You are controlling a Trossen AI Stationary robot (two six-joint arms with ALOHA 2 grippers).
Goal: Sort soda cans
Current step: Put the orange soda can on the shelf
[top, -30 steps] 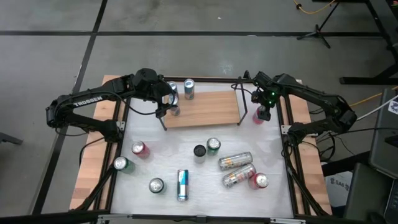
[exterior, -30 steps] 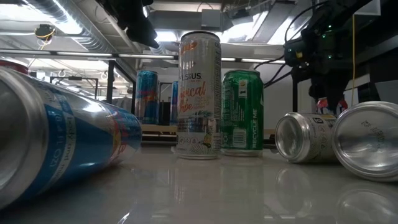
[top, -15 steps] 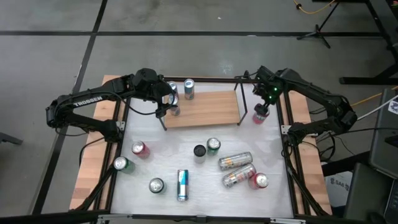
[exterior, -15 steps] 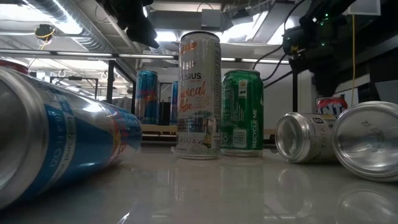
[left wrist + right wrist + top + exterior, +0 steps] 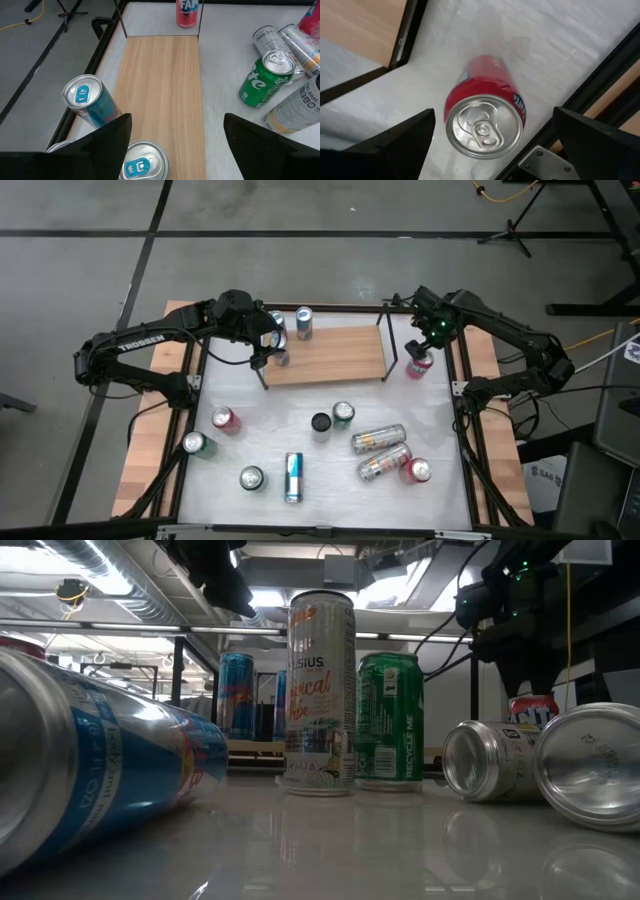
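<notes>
The right gripper (image 5: 424,346) hangs with its fingers spread wide and empty directly above an upright red metal soda can (image 5: 485,120) with a silver top, which stands on the white table (image 5: 300,420) near the far right corner, just outside the right end of the light wooden shelf board (image 5: 325,355) and beside the black frame rail (image 5: 600,95); the can sits between the two dark fingers in the right wrist view, below them and not touched by either. The left gripper (image 5: 268,345) is over the left end of the wooden board, its fingers parted and holding nothing, with three blue-and-silver cans (image 5: 90,102) standing upright on the board just beneath and ahead of it. Farther down the table are an upright green can (image 5: 262,80), a tall pale printed can (image 5: 320,690), two silver cans lying on their sides (image 5: 380,450), a blue can on its side (image 5: 293,477), and more upright cans near the left edge and front.
</notes>
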